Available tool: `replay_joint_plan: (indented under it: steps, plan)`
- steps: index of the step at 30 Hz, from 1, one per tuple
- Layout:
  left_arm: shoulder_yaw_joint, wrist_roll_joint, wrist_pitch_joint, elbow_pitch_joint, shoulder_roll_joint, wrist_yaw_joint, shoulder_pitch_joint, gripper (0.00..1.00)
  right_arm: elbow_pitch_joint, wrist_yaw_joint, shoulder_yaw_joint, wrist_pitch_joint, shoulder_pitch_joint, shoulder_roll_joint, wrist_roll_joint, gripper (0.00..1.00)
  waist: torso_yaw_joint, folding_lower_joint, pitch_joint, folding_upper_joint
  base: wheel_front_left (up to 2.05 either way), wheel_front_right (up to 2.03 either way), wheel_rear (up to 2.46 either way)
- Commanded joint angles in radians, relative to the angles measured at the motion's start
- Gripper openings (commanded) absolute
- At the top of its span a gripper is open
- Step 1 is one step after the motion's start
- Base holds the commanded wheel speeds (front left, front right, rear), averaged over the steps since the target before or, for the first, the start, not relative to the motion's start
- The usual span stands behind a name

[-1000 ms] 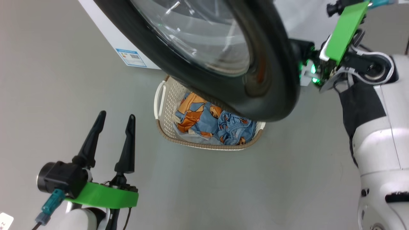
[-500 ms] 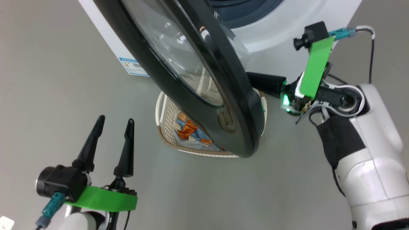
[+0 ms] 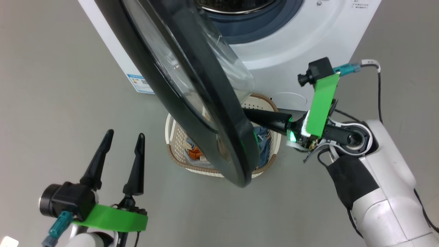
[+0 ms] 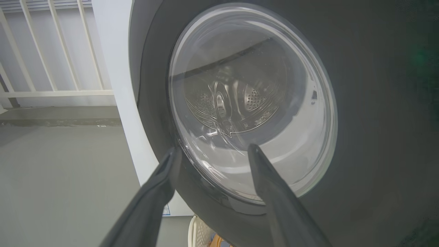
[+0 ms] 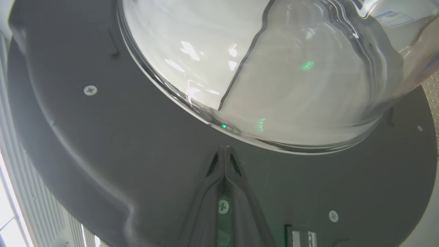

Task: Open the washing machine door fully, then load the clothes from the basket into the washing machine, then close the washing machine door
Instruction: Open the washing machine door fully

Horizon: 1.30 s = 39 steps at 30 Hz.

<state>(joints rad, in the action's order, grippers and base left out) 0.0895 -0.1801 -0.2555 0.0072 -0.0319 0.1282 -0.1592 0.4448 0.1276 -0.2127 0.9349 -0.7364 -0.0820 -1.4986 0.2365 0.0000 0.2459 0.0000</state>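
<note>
The washing machine door (image 3: 192, 92) stands partly open, its black rim edge-on over the basket (image 3: 175, 137). Behind it the washing machine (image 3: 301, 44) shows its grey-blue gasket. Bits of the clothes (image 3: 263, 137) show blue and orange in the basket, mostly hidden by the door. My right gripper (image 3: 249, 115) is shut, its tips against the door's inner face. In the right wrist view the shut gripper (image 5: 224, 150) touches grey plastic just under the glass bowl (image 5: 274, 68). My left gripper (image 3: 124, 135) stands open at the lower left, holding nothing. In the left wrist view the left gripper (image 4: 212, 152) faces the door's outer window (image 4: 250, 103).
Grey floor lies all around the machine and basket. A blue-white label sticker (image 3: 140, 82) sits low on the machine's side. A white railing (image 4: 51, 51) stands behind the machine on the left. My right forearm (image 3: 374, 192) reaches in from the lower right.
The door has swung further away from the machine's front, with my shut right gripper following on its inner side. The head camera has shifted, showing more of the machine. The left gripper has stayed put.
</note>
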Motion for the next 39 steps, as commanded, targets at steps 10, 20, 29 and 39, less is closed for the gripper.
replay_joint_plan:
  steps: [10, 20, 29, 39]
  plan:
    - [-0.034, 0.015, -0.006, -0.02, -0.018, 0.002, 0.021, 1.0, -0.041, 0.003, -0.111, -0.047, 0.038, 0.032, -0.065, 0.0, 0.013, 0.0, -0.032, 0.0, 0.0, 0.0, 0.0]
    - [-0.028, 0.017, -0.006, -0.017, -0.018, 0.003, 0.025, 1.0, -0.038, 0.003, -0.25, -0.123, 0.047, 0.032, -0.153, 0.0, 0.013, 0.0, -0.037, 0.0, 0.0, 0.0, 0.0]
    - [-0.026, 0.012, -0.006, -0.014, -0.018, 0.003, 0.021, 1.0, -0.022, 0.003, -0.359, -0.177, 0.04, 0.032, -0.205, 0.0, 0.016, 0.0, -0.033, 0.0, 0.0, 0.0, 0.0]
    - [-0.033, 0.012, -0.006, -0.01, -0.018, 0.003, 0.021, 1.0, -0.014, 0.003, -0.404, -0.232, 0.028, 0.025, -0.256, 0.0, 0.008, 0.0, -0.038, 0.0, 0.0, 0.0, 0.0]
